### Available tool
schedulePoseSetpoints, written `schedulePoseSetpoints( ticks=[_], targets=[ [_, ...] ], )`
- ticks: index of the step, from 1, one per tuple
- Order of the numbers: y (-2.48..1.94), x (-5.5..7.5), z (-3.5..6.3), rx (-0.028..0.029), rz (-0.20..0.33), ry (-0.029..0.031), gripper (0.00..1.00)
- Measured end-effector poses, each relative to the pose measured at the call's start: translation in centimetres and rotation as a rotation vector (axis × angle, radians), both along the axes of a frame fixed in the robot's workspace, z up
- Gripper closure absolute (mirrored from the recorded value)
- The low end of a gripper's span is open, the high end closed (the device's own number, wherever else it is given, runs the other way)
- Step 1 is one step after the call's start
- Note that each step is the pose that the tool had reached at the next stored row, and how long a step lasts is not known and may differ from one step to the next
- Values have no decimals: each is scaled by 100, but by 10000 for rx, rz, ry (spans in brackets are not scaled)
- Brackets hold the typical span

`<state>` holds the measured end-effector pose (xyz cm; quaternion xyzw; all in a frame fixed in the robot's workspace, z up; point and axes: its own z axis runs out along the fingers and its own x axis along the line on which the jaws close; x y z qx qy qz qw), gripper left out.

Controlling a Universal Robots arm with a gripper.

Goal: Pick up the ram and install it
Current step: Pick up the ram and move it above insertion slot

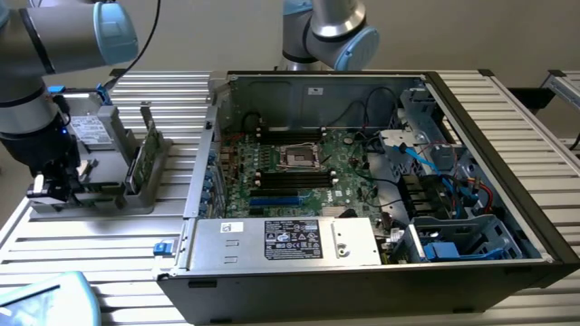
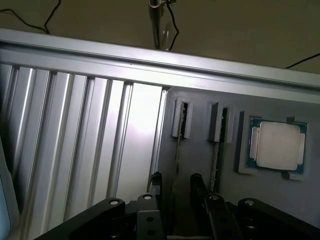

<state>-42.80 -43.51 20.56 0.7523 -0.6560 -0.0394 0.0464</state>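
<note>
The gripper stands released, its two black fingers spread with the ram between them, one finger facing each flat side and neither seeming to press. The ram stands on its long edge in a slot of the grey holder. A second stick stands just outside one jaw, and the square processor chip lies farther out on that same side. I judge the ram light, stiff and thin, yet fragile — best pinched squarely across its flat faces, near the middle of the upper edge, with modest force.
</note>
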Motion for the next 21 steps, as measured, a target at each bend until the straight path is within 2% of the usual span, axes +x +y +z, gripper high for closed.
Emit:
schedulePoseSetpoints(
  ticks=[9,21],
  targets=[
    [0,-1,-159,-2,-1,-91,63],
    [0,10,-165,-10,-1,-94,63]
  ],
)
